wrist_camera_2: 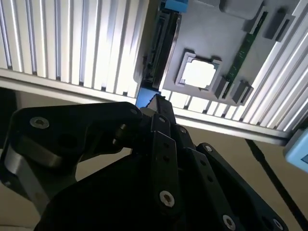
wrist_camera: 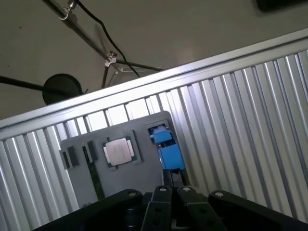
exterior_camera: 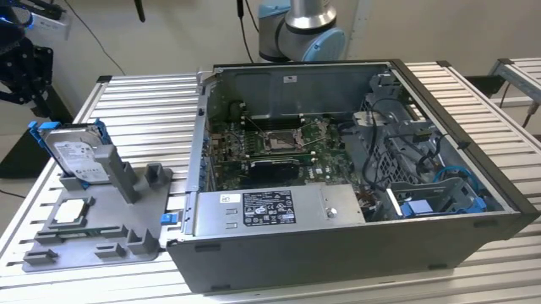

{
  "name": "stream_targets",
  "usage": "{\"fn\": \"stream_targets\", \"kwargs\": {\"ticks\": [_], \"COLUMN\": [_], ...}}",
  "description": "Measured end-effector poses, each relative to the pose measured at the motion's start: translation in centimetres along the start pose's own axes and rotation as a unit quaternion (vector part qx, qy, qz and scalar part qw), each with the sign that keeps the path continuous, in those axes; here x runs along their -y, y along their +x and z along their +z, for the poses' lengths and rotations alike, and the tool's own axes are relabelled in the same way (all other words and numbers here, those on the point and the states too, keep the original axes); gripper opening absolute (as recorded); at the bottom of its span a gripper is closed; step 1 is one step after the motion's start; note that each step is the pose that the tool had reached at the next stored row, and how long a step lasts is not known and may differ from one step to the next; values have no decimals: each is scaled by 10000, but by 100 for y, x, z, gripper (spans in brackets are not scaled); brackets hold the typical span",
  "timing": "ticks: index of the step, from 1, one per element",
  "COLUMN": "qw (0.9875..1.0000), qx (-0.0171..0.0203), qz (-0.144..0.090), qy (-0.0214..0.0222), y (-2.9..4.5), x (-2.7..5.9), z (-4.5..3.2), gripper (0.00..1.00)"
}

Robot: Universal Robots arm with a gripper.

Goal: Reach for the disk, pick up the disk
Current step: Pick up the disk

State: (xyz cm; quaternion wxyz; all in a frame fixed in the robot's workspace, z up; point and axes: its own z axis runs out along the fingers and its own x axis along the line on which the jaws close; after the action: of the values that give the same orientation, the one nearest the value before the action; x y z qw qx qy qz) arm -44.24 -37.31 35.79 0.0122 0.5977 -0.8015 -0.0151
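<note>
The disk (exterior_camera: 75,155) stands on edge in a slot of the grey fixture (exterior_camera: 93,244) at the exterior view's left. It is silver-grey with a white label and a bright blue bracket around it. My gripper (exterior_camera: 19,79) hangs above and beyond it, near the table's far-left edge, apart from the disk. In both wrist views I look down on the disk's thin top edge (wrist_camera_2: 161,43) and its blue bracket (wrist_camera: 167,149). The gripper (wrist_camera_2: 158,103) (wrist_camera: 173,180) has its black fingers together with nothing between them.
A small square silver chip (exterior_camera: 72,211) (wrist_camera_2: 198,74) (wrist_camera: 119,151) lies in the fixture beside the disk. A large open computer case (exterior_camera: 338,158) fills the middle of the slatted aluminium table (exterior_camera: 144,107). The table's edge and the floor lie under the gripper.
</note>
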Motion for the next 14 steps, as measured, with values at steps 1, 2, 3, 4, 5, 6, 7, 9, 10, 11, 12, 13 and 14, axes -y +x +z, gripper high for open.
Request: {"fn": "stream_targets", "kwargs": {"ticks": [1,2,3,4,5,6,7,9,10,11,12,13,14], "qw": [10000,9999,9997,9996,9993,9991,9988,9985,9984,9984,9984,9984,9984], "qx": [-3,-6,-8,-12,-14,-18,-20,-22,-22,-22,-22,-22,-22], "qz": [-76,-151,-224,-297,-361,-428,-487,-553,-562,-563,-565,-566,-568], "qy": [1,0,1,0,0,0,0,1,1,1,1,2,2], "y": [-2,-4,-6,-7,-8,-8,-8,-8,-8,-8,-8,-8,-8], "x": [-1,-2,-3,-4,-5,-5,-7,-8,-8,-8,-8,-8,-8], "z": [3,6,10,14,16,19,22,27,27,28,28,28,28], "gripper": [0,0,0,0,0,0,0,0,0,0,0,0,0]}}
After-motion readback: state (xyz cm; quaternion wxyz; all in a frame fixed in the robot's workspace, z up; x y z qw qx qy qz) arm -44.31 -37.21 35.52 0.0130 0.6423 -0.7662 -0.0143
